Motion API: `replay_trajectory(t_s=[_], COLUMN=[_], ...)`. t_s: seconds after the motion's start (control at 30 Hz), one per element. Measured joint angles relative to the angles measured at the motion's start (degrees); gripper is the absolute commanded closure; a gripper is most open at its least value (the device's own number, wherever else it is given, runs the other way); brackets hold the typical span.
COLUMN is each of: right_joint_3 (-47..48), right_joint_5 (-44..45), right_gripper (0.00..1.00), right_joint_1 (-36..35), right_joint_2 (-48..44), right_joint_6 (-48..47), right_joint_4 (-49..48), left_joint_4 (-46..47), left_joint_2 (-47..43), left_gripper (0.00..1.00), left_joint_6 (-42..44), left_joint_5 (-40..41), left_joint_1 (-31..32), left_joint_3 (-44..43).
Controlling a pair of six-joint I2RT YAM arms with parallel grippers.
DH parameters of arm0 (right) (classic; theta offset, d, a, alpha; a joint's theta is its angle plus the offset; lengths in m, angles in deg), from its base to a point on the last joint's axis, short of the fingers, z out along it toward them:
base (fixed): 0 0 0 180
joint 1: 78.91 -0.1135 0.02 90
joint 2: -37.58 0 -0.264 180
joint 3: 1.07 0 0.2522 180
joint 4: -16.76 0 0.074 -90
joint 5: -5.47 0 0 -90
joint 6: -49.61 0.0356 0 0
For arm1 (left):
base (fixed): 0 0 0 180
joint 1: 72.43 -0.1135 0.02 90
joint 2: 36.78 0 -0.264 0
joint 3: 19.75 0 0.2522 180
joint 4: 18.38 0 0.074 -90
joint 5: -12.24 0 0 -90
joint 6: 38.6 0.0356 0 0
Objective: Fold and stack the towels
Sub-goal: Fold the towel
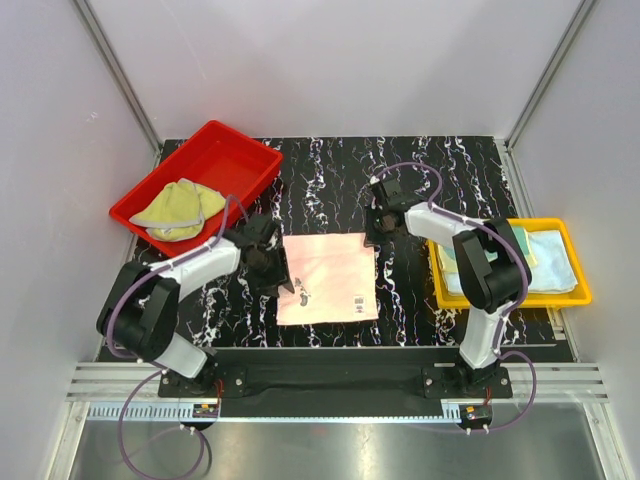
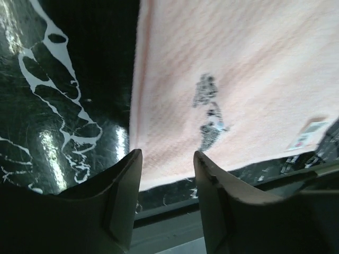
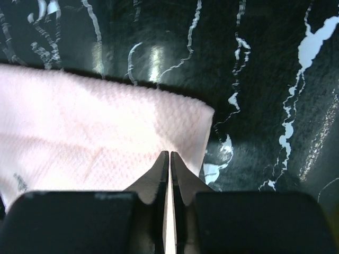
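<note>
1. The pink towel lies flat in the middle of the worktop.
2. The left hand is about half open and holds nothing; the towel's left edge lies just in front of its fingertips.
3. The right hand is at the towel's far right corner, fingers almost pressed together; whether cloth is between them I cannot tell.
4. A yellow-green towel lies in the red tray at the far left corner; a pale blue towel lies in the yellow tray at the right edge.
</note>
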Motion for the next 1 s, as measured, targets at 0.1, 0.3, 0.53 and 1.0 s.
replay_trajectory(t_s=[0.1, 0.3, 0.53, 1.0], right_joint_3=[2.45, 9.20, 19.65, 33.48], right_joint_5=[-2.05, -8.85, -18.73, -29.00], right_gripper=[0.84, 0.66, 0.43, 0.51], right_joint_1=[0.50, 2.84, 5.49, 11.21], right_joint_2=[-0.63, -0.57, 4.79, 19.23], right_joint_6=[-3.02, -14.14, -26.25, -41.07], right_joint_4=[3.13, 9.44, 17.18, 32.06], left_joint_4=[-8.92, -10.71, -13.18, -14.25], left_joint_2=[1.55, 10.67, 24.79, 32.89], left_gripper=[0.45, 0.53, 0.52, 0.51], left_joint_6=[4.74, 18.58, 33.03, 44.94], left_joint_5=[0.09, 0.59, -0.83, -12.02], left_joint_1=[-0.44, -4.63, -10.75, -14.36], left_joint_3=[-13.38, -41.27, -48.39, -46.25])
